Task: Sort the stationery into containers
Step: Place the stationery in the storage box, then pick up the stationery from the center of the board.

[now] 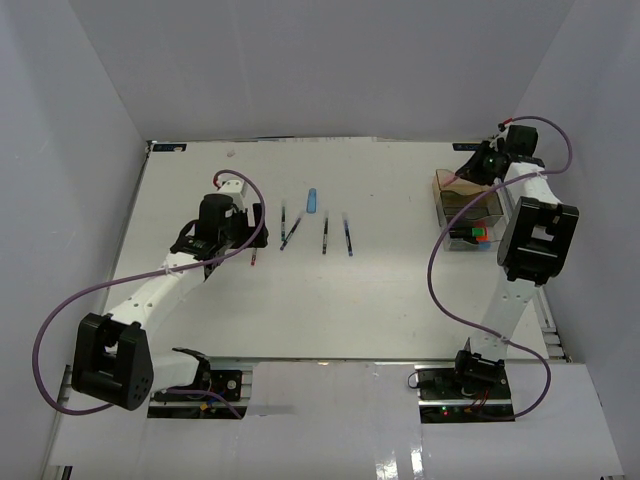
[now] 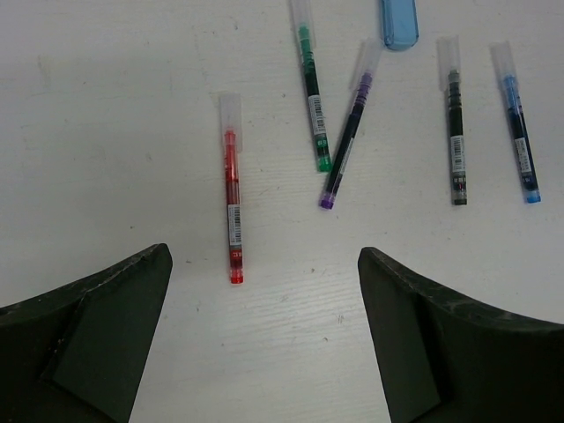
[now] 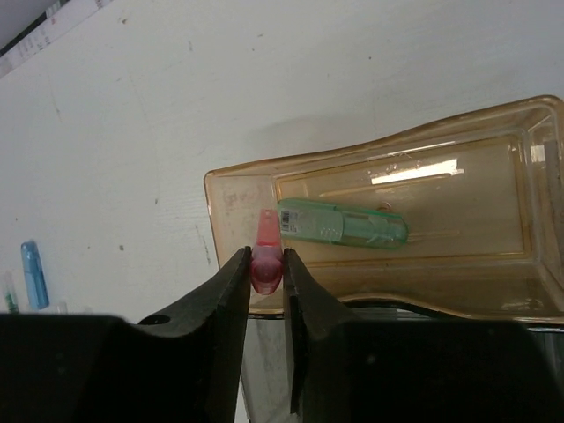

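Five thin pens lie on the white table: red, green, purple, black and blue. A pastel blue piece lies just beyond them. My left gripper hovers open just short of the red pen's tip, holding nothing. At the far right, my right gripper is shut on a pink piece above the near left corner of the amber tray. A mint piece lies inside that tray.
A grey tray adjoins the amber tray on its near side, and a clear tray nearer still holds markers with coloured caps. The right arm rises beside the trays. White walls enclose the table on three sides.
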You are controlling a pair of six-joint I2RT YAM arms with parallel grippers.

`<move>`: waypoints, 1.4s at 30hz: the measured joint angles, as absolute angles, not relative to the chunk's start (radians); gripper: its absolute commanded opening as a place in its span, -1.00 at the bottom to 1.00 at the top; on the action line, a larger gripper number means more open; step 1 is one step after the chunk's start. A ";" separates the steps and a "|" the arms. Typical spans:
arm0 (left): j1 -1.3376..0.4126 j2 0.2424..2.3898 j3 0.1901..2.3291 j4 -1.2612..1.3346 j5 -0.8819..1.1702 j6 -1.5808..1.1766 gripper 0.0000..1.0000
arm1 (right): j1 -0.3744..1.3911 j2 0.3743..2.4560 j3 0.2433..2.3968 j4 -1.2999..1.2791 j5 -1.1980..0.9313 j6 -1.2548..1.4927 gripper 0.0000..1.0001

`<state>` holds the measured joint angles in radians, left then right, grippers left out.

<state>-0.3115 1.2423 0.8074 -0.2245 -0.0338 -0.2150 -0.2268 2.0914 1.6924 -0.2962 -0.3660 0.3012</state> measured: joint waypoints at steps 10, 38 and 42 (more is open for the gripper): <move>-0.311 1.273 0.845 -0.240 -0.033 -0.259 0.96 | -0.227 2.097 1.692 -0.335 -0.250 0.273 0.45; -0.548 2.010 1.524 -0.234 -0.278 -0.336 0.74 | -0.148 0.804 0.743 -0.083 -0.292 0.215 0.80; -0.550 2.140 1.642 -0.223 -0.307 -0.301 0.65 | -0.143 0.804 0.681 -0.048 -0.334 0.231 0.80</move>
